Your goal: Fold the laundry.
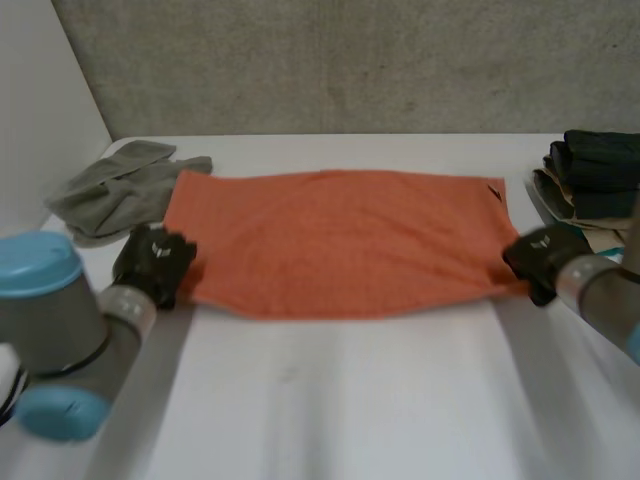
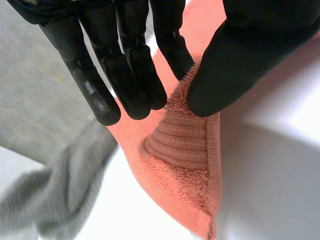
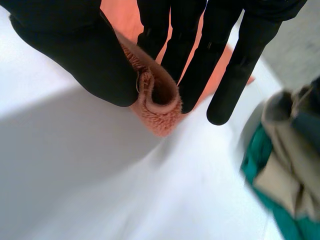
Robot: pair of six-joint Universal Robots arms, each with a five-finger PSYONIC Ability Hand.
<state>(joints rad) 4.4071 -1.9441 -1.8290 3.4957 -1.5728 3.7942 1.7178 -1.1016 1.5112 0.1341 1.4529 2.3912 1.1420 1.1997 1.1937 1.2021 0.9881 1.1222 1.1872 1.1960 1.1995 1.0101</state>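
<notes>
Robot hand pinching orange towel corner, grey cloth

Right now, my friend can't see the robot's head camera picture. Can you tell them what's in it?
An orange towel lies spread flat on a white table; the left hand pinches one near corner and the right hand the other. A grey cloth lies beyond the left hand, a pile of clothes beyond the right.

White table, grey concrete wall.
</notes>
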